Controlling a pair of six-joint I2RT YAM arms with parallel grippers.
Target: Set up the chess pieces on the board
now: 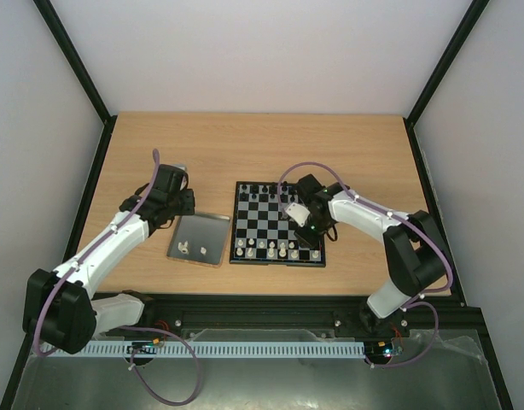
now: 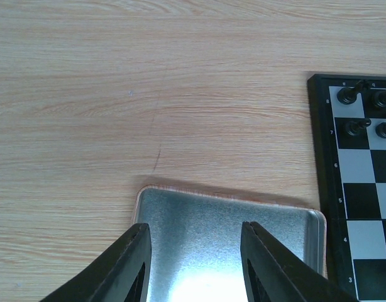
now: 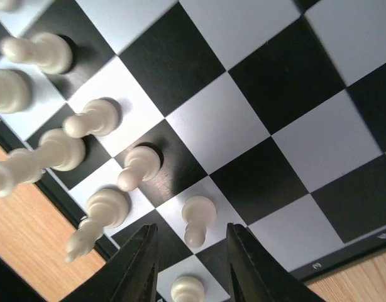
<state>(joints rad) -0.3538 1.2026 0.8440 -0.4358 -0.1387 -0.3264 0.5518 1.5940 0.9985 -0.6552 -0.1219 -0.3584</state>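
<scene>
The board (image 1: 270, 224) lies mid-table with black figures on its far rows and white chess pieces (image 1: 271, 248) along its near rows. My right gripper (image 3: 192, 251) is open just above the board's near right part. A white pawn (image 3: 197, 219) stands upright between and just beyond its fingertips, untouched. More white pieces (image 3: 92, 119) stand to its left. My left gripper (image 2: 194, 258) is open and empty over the far end of the grey tray (image 2: 180, 214). Two white pieces (image 1: 192, 249) lie in the tray.
The board's left rim (image 2: 320, 163) with black pawns (image 2: 351, 94) shows at the right of the left wrist view. Bare wood (image 1: 245, 145) lies beyond board and tray. Black frame rails (image 1: 270, 301) run along the table's near edge.
</scene>
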